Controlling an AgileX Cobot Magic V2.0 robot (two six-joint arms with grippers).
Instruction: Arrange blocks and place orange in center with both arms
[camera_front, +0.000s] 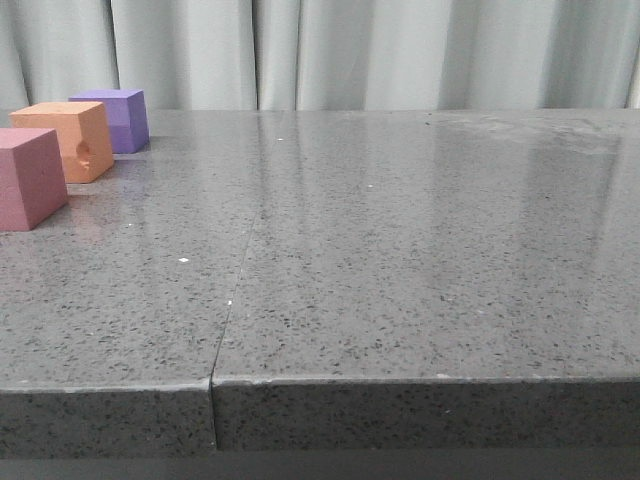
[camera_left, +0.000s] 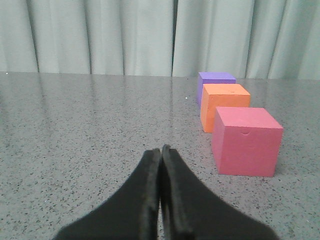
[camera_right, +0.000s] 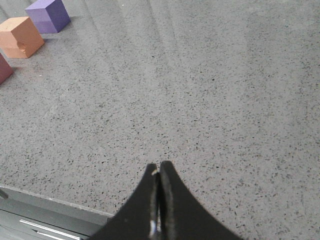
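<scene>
We see the left tool (camera_left: 160, 150) and right tool (camera_right: 159, 166) pinched closed, empty, low over the surface (camera_front: 400, 260), apart from the blocks (camera_front: 70, 140) at far left.

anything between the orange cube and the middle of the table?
Nothing visible. The orange cube sits at the table's far left between the purple cube and pink cube; the tabletop toward the middle is bare.

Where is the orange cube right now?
In the front view the orange cube sits at the table's far left, between the purple cube behind it and the pink cube in front.
</scene>
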